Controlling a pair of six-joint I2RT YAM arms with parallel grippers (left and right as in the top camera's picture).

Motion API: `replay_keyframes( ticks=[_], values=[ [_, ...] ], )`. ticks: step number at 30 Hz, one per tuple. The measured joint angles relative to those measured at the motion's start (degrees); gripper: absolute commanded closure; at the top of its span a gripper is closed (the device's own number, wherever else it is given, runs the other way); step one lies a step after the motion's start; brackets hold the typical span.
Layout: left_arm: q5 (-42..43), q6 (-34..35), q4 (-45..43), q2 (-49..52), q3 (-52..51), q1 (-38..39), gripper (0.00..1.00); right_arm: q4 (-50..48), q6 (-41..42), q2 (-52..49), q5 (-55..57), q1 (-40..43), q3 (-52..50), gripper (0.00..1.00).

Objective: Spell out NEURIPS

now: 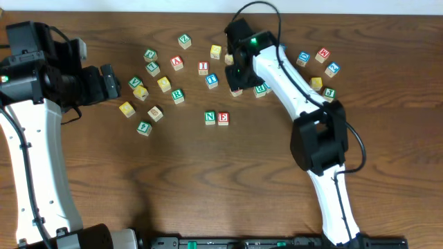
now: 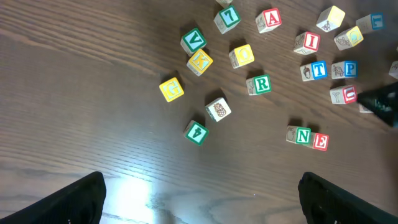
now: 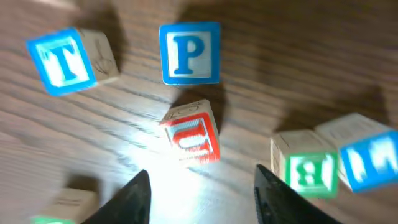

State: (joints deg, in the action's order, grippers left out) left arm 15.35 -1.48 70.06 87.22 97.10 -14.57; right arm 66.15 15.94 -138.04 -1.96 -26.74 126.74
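NEURIPS has its first two letters laid: the N cube (image 1: 210,117) and the E cube (image 1: 223,117) sit touching, side by side, at the middle of the bench (image 1: 263,180). The step in hand looks like fetching the third letter. The right pincer (image 3: 200,196) hangs directly over the red-framed U cube (image 3: 191,140), its jaws partly spread, one to each side of the cube and not touching it, with nothing held. The U cube lies up and to the right of the N–E pair, well apart from it, and is hidden under the arm in the overhead view. The next move probably calls for lowering the pincer squarely, closing on the U, then carrying it to the spot just right of the E. The blue P cube (image 3: 189,53) sits just beyond the U, and a blue T cube (image 3: 62,60) is off to one side. A green-framed cube (image 3: 305,171) with a blue one (image 3: 373,158) against it sits close by one jaw, so that jaw could nudge it on the way down. The R cube (image 2: 259,84) and the I cube (image 2: 308,42) wait among the scattered cubes. The left pincer (image 2: 202,199) hovers at the left of the bench, spread wide and empty, clear of everything.
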Motion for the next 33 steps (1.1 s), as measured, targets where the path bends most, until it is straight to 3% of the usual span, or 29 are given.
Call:
replay_keyframes(
  ticks=[6,13,33],
  values=[
    [0.0,0.0,0.0,0.0,0.0,0.0,0.02,-0.6,13.9,1.3,-0.9,0.0,0.1,0.54],
    [0.0,0.0,0.0,0.0,0.0,0.0,0.03,-2.1,23.4,1.3,-1.1,-0.1,0.1,0.54],
    [0.0,0.0,0.0,0.0,0.0,0.0,0.03,-5.8,29.6,1.3,-1.3,-0.4,-3.8,0.55]
  ],
)
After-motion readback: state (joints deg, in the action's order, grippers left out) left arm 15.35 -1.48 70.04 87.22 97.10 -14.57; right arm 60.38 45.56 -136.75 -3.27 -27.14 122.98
